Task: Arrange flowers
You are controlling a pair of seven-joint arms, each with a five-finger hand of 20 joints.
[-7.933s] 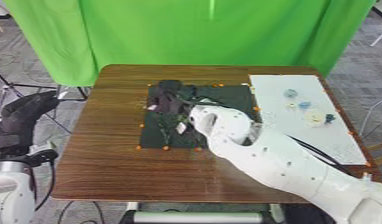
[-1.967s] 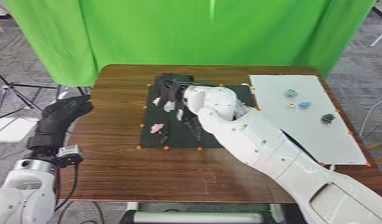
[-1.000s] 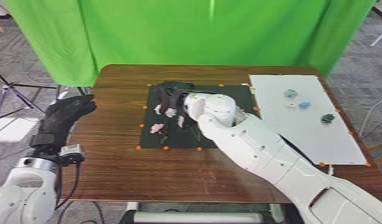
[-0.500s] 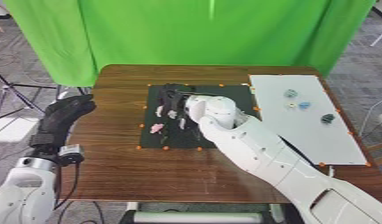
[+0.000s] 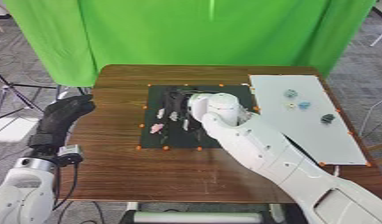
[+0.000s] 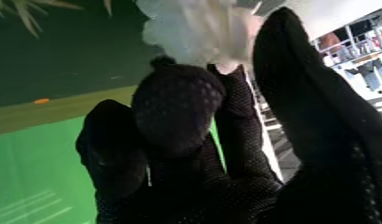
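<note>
Held the white flower (image 6: 192, 32) in curled fingers of the right hand (image 6: 177, 110), nearer than the loosely open left hand (image 5: 67, 112) to the pink flower (image 5: 156, 128) at seven o'clock.

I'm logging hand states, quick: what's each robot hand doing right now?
Left robot hand: open, holding nothing.
Right robot hand: closed on a white flower with thin, translucent petals.

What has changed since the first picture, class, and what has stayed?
A cream flower has left the white board; the right hand now holds a pale flower over the dark mat. The left hand has moved right. The blue flower stayed on the board.
</note>
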